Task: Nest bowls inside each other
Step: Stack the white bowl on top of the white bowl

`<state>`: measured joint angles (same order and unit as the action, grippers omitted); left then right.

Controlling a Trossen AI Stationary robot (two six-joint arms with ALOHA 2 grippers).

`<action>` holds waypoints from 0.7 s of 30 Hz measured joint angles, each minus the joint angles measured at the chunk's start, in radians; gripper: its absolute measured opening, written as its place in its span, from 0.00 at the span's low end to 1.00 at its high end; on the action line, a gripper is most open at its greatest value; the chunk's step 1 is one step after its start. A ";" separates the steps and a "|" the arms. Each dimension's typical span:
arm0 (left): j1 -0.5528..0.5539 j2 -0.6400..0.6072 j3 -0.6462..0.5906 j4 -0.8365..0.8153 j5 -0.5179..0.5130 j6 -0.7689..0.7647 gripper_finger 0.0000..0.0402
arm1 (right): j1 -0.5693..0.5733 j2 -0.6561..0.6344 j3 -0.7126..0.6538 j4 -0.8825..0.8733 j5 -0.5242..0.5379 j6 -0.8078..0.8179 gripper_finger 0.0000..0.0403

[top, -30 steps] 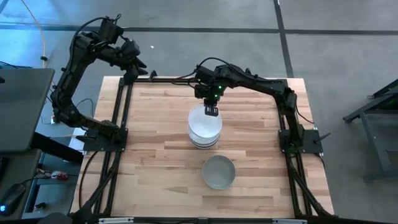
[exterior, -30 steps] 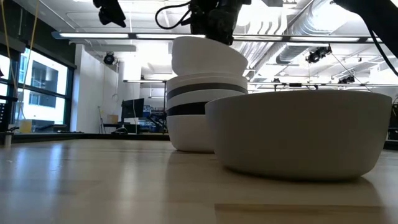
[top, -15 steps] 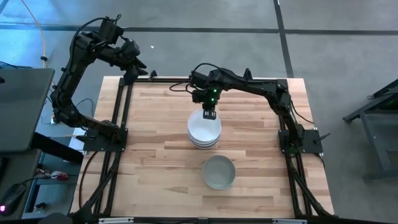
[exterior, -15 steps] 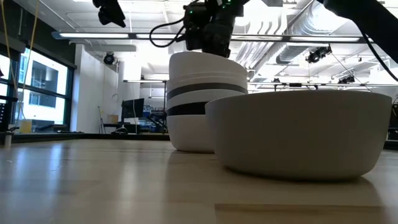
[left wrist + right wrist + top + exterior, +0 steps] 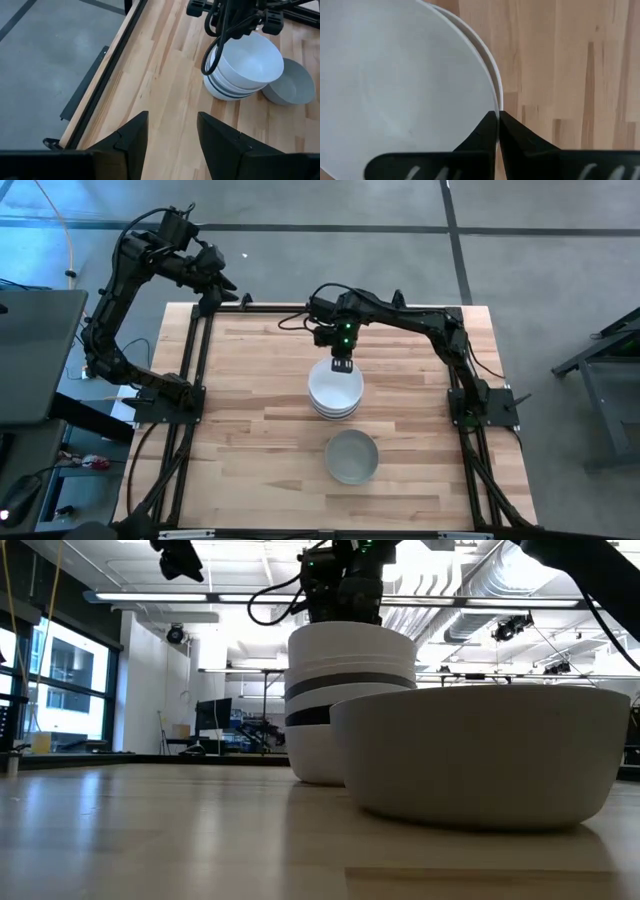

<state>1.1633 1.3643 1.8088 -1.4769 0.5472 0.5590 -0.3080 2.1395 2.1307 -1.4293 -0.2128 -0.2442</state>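
- The stack of bowls (image 5: 335, 391) sits near the middle of my table (image 5: 250, 430), white bowls with dark bands between them in the low view, so I read it as several nested and mixed in colour. I judge it heavy as a whole and rigid, something that slides, not tips, on the smooth wood.
- Against the earlier high view, the stack has shifted a little toward the right arm's side, and the top white bowl (image 5: 350, 642), which stood raised and tilted above the others a second ago, now sits level and flush in the stack.
- The lone grey bowl (image 5: 352, 456) stands just beside the stack, toward the near edge, apart from it and unmoved. It is the one left to nest. I expect it to be stiff, glossy and slippery, likely breakable if dropped; the only sensible hold is a pinch over the rim wall, one finger inside and one outside.
- My right gripper (image 5: 497, 131) has its fingers pressed together on the rim of the top bowl at the stack's far side; the wrist view shows the rim edge running into the seam between them. It has come down lower since the earlier frames.
- My left gripper (image 5: 172, 132) hangs spread and empty over the far left corner, where it was before.
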 joint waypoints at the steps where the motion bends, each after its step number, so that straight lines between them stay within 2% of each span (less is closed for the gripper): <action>1: 0.000 0.000 0.000 0.000 0.000 0.001 0.39 | 0.000 0.000 0.000 -0.006 0.000 0.000 0.00; 6: -0.001 -0.002 -0.012 0.008 0.001 0.001 0.39 | 0.000 0.000 0.000 -0.023 0.001 0.001 0.00; 15: -0.012 -0.024 -0.166 0.066 0.000 0.029 0.39 | 0.000 0.000 0.000 -0.049 0.003 0.027 0.00; 21: -0.012 -0.027 -0.192 0.118 -0.001 0.021 0.39 | 0.000 -0.001 0.000 -0.084 0.058 0.064 0.00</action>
<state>1.1511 1.3376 1.6173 -1.3585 0.5467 0.5798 -0.3077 2.1386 2.1307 -1.5138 -0.1551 -0.1802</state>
